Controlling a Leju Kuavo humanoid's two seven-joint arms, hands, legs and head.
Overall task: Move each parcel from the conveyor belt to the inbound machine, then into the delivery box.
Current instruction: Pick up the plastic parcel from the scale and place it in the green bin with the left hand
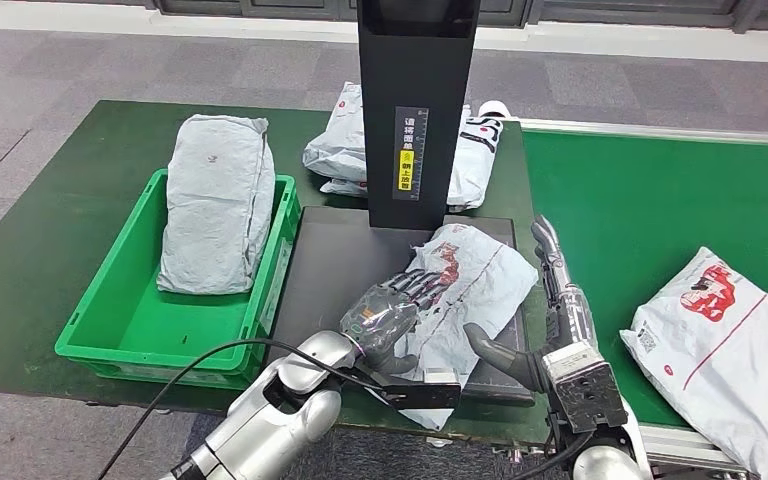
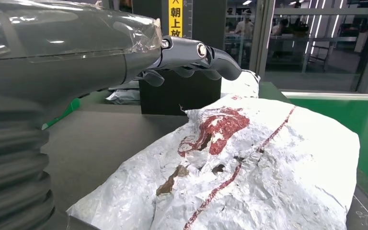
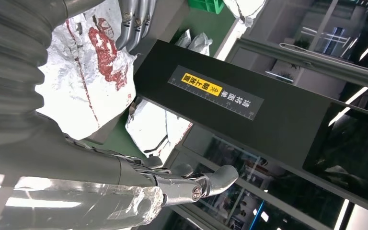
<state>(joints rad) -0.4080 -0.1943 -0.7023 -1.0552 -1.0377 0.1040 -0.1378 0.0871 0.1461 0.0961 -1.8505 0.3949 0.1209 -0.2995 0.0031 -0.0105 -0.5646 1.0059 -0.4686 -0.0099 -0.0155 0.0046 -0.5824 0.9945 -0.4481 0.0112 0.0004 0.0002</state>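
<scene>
Head view: a green-covered bench [image 1: 60,250] stands on a grey carpeted floor, with the green conveyor belt [image 1: 640,200] adjoining its right edge. The inbound machine [image 1: 340,290], a dark flat platform with a black upright column [image 1: 415,100], sits at mid-bench. One red-printed parcel [image 1: 480,275] lies on the platform's right half. The left hand [image 1: 395,310] hovers above it with fingers extended flat, gripping nothing. The right hand [image 1: 550,300] stands at the platform's right edge, fingers straight and apart, just beside the parcel, holding nothing. The delivery box [image 1: 95,345], a green crate at the bench's left side, contains one grey parcel [image 1: 215,195] leaning over its far rim. Judgement: one parcel is delivered, one is at the machine stage. A further parcel [image 1: 720,345] waits on the belt near its front edge; more bags [image 1: 335,150] lie behind the column.

Left wrist view: the left hand [image 2: 191,52] is spread open, its fingers reaching out over the crumpled parcel [image 2: 268,163] on the dark platform.

Right wrist view: the right hand [image 3: 139,19] shows straight fingers alongside the parcel [image 3: 86,81]; the column's yellow label [image 3: 201,84] is legible.
</scene>
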